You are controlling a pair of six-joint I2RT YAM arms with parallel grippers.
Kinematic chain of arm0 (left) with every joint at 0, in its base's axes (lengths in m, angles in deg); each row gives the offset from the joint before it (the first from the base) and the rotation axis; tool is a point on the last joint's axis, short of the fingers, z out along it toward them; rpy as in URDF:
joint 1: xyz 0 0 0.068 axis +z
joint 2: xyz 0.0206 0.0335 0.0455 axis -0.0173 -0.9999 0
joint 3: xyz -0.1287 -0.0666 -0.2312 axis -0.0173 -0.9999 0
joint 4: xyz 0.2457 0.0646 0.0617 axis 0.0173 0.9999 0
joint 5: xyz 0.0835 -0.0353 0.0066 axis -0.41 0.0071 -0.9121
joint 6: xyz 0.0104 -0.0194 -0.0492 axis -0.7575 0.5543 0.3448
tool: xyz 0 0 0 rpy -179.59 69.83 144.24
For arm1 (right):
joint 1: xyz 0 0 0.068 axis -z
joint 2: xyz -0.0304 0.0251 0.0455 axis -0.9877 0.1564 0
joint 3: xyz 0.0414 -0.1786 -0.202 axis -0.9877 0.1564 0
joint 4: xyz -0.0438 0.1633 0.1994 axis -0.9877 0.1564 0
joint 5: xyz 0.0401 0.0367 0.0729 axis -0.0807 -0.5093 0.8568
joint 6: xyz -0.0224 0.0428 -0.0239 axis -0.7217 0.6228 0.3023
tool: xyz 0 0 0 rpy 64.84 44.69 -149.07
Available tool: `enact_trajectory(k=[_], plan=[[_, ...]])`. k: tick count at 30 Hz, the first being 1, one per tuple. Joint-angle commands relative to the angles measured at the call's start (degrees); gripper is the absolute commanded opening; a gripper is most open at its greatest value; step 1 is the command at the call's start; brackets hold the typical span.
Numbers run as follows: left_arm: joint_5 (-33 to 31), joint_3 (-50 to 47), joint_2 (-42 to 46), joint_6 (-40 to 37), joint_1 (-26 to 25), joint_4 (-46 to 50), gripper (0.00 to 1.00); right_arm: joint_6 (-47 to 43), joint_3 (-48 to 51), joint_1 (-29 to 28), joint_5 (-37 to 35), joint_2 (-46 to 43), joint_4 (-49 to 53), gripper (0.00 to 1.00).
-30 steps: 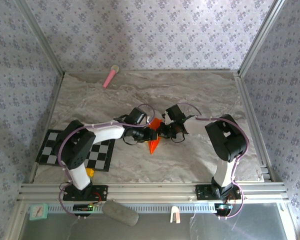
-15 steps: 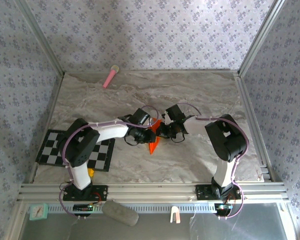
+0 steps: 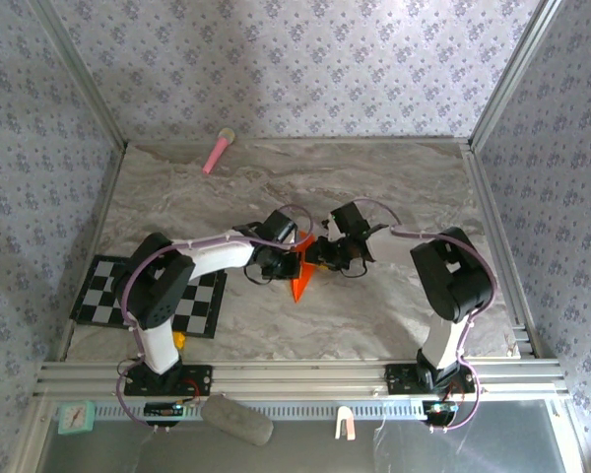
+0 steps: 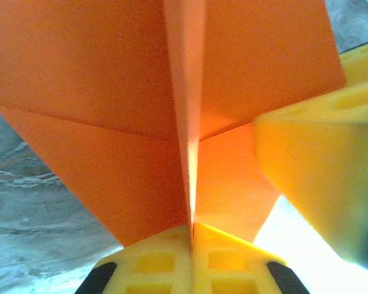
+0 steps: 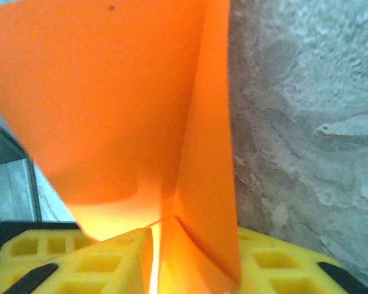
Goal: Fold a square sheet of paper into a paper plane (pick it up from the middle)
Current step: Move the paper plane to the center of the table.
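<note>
In the middle of the top view we see both grippers meet above the desk [image 3: 404, 187], the folded orange paper [image 3: 300, 283] between them with its tip pointing down the frame. In the left wrist view, the left gripper [image 4: 192, 242] is clamped on the paper's centre crease at bottom centre. The right gripper [image 5: 156, 260] is letting go of a folded edge at the bottom of its view. A pink stick [image 3: 218, 150] lies upper left and a checkered mat [image 3: 98, 291] lower left.

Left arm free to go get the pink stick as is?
Probably not: the left gripper is shut on the paper, which the right gripper is letting go of. Nothing stands between it and the stick; the full grip is the hindrance.
</note>
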Motion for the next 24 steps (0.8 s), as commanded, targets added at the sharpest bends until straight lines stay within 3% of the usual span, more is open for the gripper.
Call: enact_trajectory(k=[1, 5, 12, 24], plan=[[-5.91, 3.66, 1.91, -3.76, 0.05, 6.85, 0.01, -1.52, 1.44, 1.27, -5.40, -5.62, 2.73, 0.46], [-14.85, 8.65, 1.35, -7.98, 0.52, 15.21, 0.00, -3.62, 3.97, 3.10, -13.07, -10.25, 4.58, 0.57], [-24.73, 16.87, -5.00, -11.61, 1.02, 23.72, 0.00, -3.82, 6.35, 4.10, -17.98, -14.10, 5.65, 0.62], [-24.22, 21.33, -11.66, -11.02, 1.28, 24.30, 0.09, -2.73, 7.05, 4.07, -17.42, -14.55, 5.18, 0.64]])
